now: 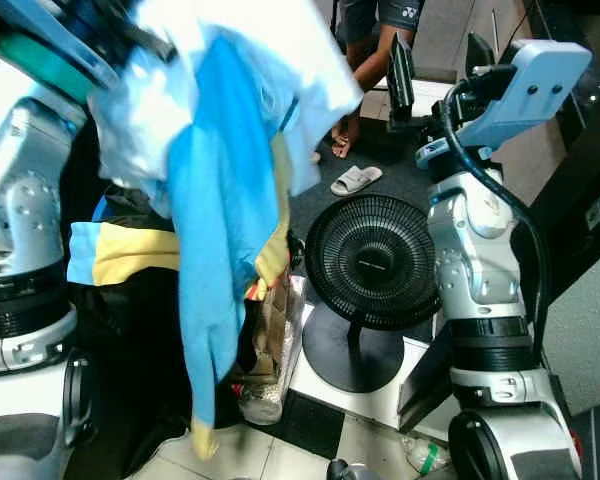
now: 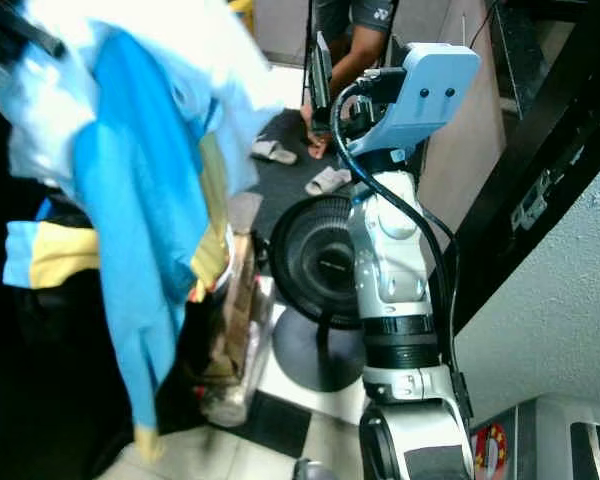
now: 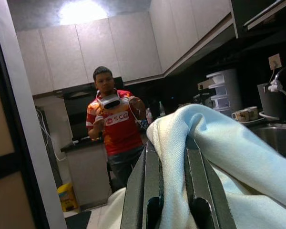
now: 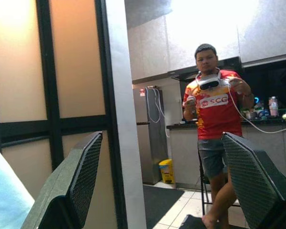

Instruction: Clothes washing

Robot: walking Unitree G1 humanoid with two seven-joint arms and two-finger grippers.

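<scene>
Clothes (image 1: 215,150), blue/white/yellow, hang high at left from left arm beside black fan (image 1: 370,262) in eye views; left wrist: left tool (image 3: 174,191) clamped on pale cloth; right wrist: right tool (image 4: 167,181) fingers wide apart, w/ person (image 4: 212,124) beyond.

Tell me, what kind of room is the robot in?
Probably a home kitchen. There are pale wall cabinets, a fridge, and mugs by a sink. A floor fan stands on the tiles too.
</scene>
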